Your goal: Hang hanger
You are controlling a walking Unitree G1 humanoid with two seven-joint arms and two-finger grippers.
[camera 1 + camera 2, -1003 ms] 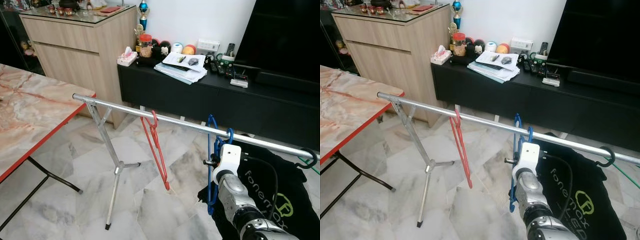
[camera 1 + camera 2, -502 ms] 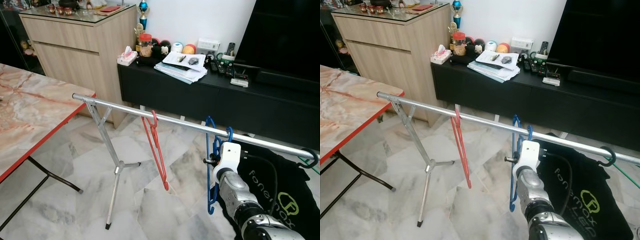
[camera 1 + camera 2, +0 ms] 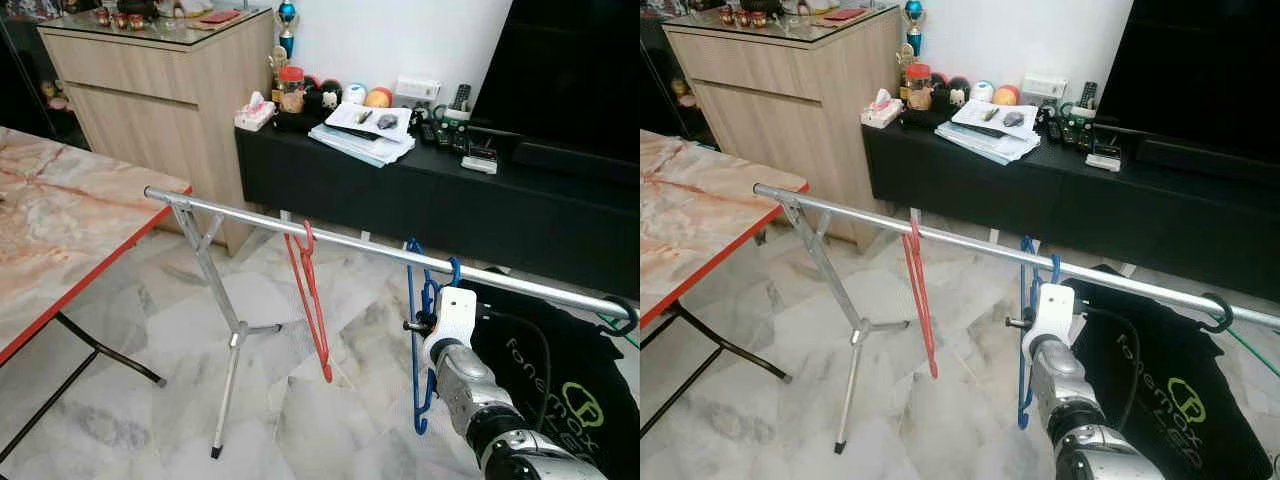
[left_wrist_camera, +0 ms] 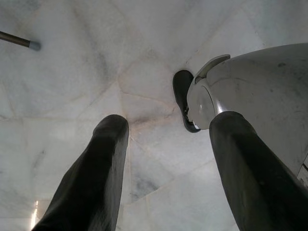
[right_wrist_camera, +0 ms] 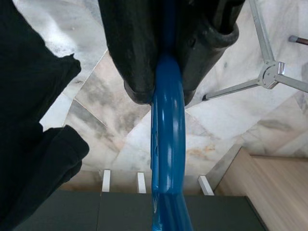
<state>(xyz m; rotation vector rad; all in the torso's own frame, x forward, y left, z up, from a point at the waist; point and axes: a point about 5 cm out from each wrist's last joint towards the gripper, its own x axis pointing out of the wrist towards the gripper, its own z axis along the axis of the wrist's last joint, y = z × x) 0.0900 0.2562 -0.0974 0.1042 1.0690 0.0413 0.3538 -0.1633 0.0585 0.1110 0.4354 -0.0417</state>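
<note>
A blue hanger [image 3: 412, 335] hangs edge-on from the silver rail [image 3: 350, 243], its hook curled over the rail right of the middle. My right gripper [image 5: 166, 91] is shut on the blue hanger [image 5: 167, 144] just below the hook, black fingers [image 5: 134, 57] pressed on both sides. The white right wrist [image 3: 455, 312] sits just under the rail. A red hanger [image 3: 312, 300] hangs on the rail to the left of the blue one. My left gripper [image 4: 167, 122] hangs open above the marble floor, with nothing between its fingers.
A black T-shirt hangs at the rail's right end. The rack's folding leg [image 3: 225, 350] stands to the left. A marble table with a red edge [image 3: 60, 230] is at left. A black TV console [image 3: 400, 190] and a wooden cabinet [image 3: 150, 90] stand behind.
My right gripper and the blue hanger have shifted a little to the left along the rail. The red hanger's lower end has swung slightly.
</note>
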